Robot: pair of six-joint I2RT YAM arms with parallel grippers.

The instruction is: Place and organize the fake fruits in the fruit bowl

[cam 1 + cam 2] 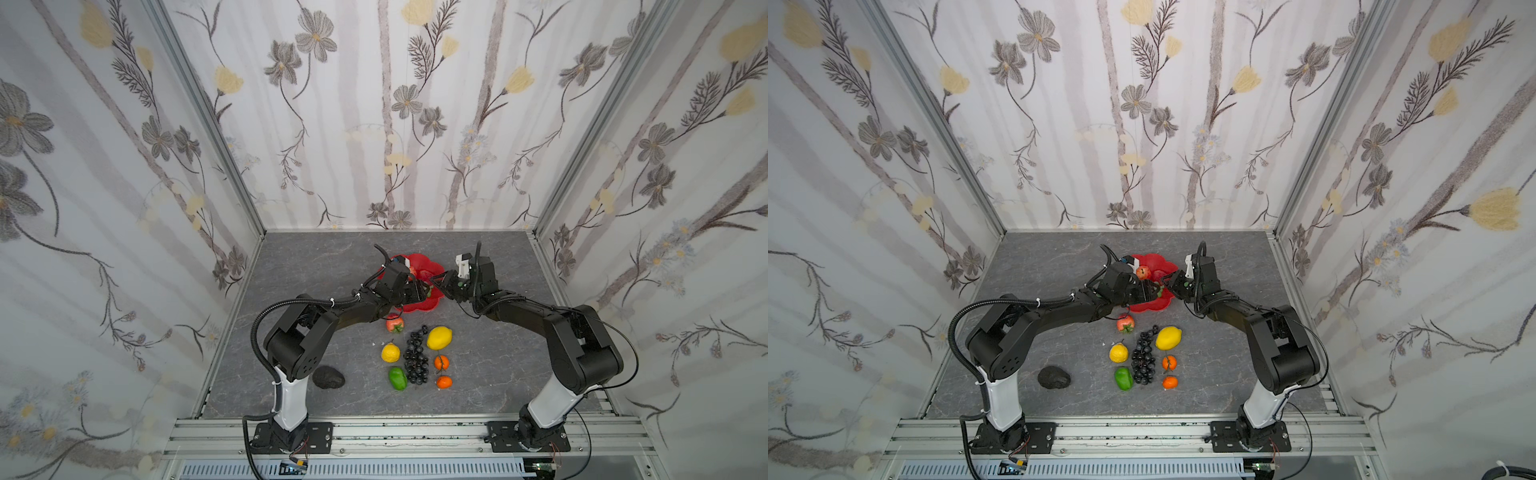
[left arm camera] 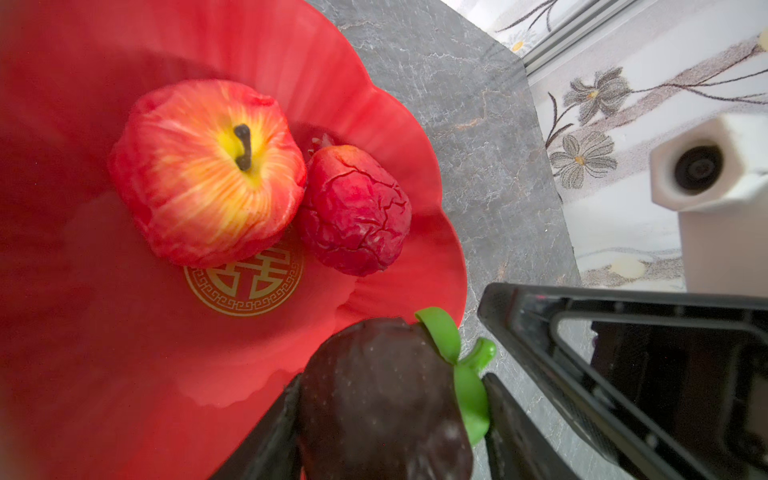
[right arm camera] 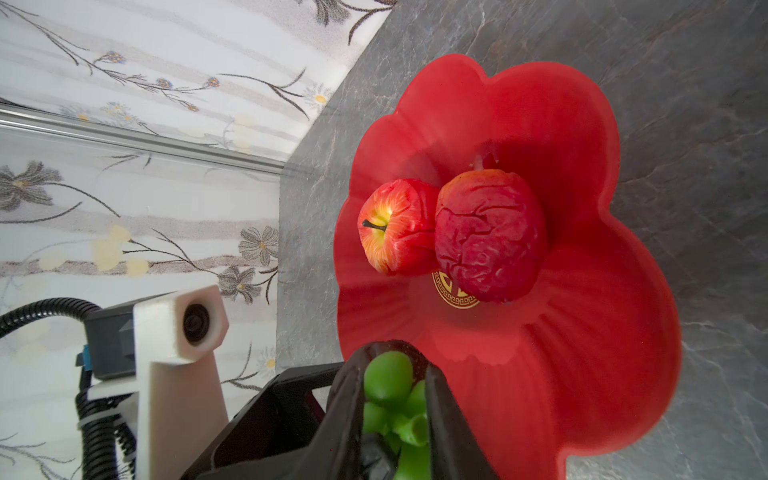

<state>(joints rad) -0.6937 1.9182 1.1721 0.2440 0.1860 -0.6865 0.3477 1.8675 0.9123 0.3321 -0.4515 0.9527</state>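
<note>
The red fruit bowl (image 1: 419,307) (image 1: 1152,306) (image 2: 124,374) (image 3: 582,374) has a scalloped rim. It holds a red-yellow apple (image 2: 199,187) (image 3: 395,228) and a wrinkled dark red fruit (image 2: 353,212) (image 3: 490,237) beside its gold emblem (image 2: 245,286). A dark fruit (image 2: 382,399) with a green leafy top (image 3: 390,382) hangs over the bowl's near rim. My left gripper (image 2: 390,419) (image 1: 420,291) is shut on its body. My right gripper (image 3: 392,411) (image 1: 437,286) is open beside the green top.
In front of the bowl lie a red fruit (image 1: 394,323), a big lemon (image 1: 439,337), a small yellow fruit (image 1: 390,352), a black grape bunch (image 1: 415,358), a green pepper (image 1: 397,377), two oranges (image 1: 441,362) and a dark lump (image 1: 328,378). Patterned walls enclose three sides.
</note>
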